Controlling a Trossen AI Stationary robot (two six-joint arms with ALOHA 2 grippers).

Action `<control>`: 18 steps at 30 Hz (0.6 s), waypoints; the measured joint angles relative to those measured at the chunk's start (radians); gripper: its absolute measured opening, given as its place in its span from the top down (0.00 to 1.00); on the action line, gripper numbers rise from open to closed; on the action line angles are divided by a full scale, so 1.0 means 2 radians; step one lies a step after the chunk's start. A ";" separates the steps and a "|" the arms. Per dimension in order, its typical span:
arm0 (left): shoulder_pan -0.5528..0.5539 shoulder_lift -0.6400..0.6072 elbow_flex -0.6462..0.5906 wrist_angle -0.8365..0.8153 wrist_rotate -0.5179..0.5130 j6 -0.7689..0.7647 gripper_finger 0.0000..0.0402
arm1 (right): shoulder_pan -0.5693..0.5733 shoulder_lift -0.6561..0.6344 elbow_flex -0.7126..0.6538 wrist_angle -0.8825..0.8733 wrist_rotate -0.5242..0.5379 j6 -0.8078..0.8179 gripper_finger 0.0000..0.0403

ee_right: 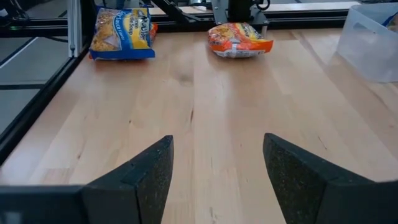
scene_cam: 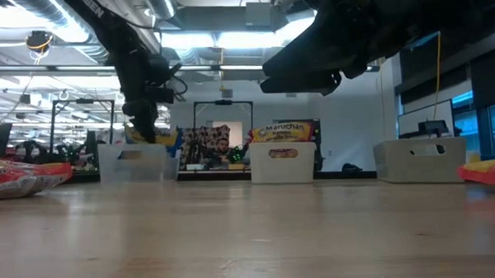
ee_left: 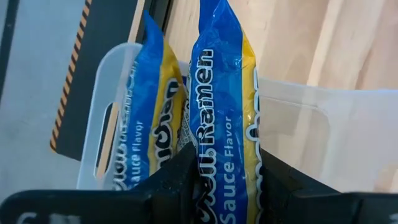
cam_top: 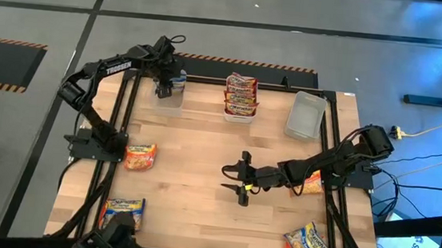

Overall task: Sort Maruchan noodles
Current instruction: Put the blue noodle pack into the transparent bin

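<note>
The left pincer (cam_top: 165,87) hangs over the clear bin (cam_top: 169,97) at the table's (cam_top: 197,210) far left corner, its fingers (ee_left: 177,180) clamped on a blue packet (ee_left: 224,112) held upright above the bin; a 2nd blue packet (ee_left: 152,124) stands inside the bin just beside it. The right pincer (cam_top: 237,182) hovers low over bare wood near the table's middle, its fingers spread apart with nothing between them. The middle bin (cam_top: 239,108) on the far edge holds a stack of red packets (cam_top: 240,94), and the right bin (cam_top: 305,115) sits tilted near the far right corner. Loose on the table lie an orange packet (cam_top: 140,156) at the left edge, a blue packet (cam_top: 123,210) near the front left corner, an orange packet (cam_top: 312,180) partly under the right arm, and a yellow-blue packet (cam_top: 309,246) at the front right corner.
</note>
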 joint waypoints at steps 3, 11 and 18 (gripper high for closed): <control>0.006 0.010 0.000 0.013 0.011 -0.005 0.73 | 0.000 0.000 0.000 0.000 0.000 0.000 0.42; 0.018 0.033 0.000 0.024 0.017 -0.019 0.73 | 0.000 0.000 0.000 0.000 0.000 0.002 0.42; 0.016 0.033 0.000 0.035 -0.008 -0.027 0.65 | 0.000 0.000 0.000 0.004 -0.005 0.003 0.42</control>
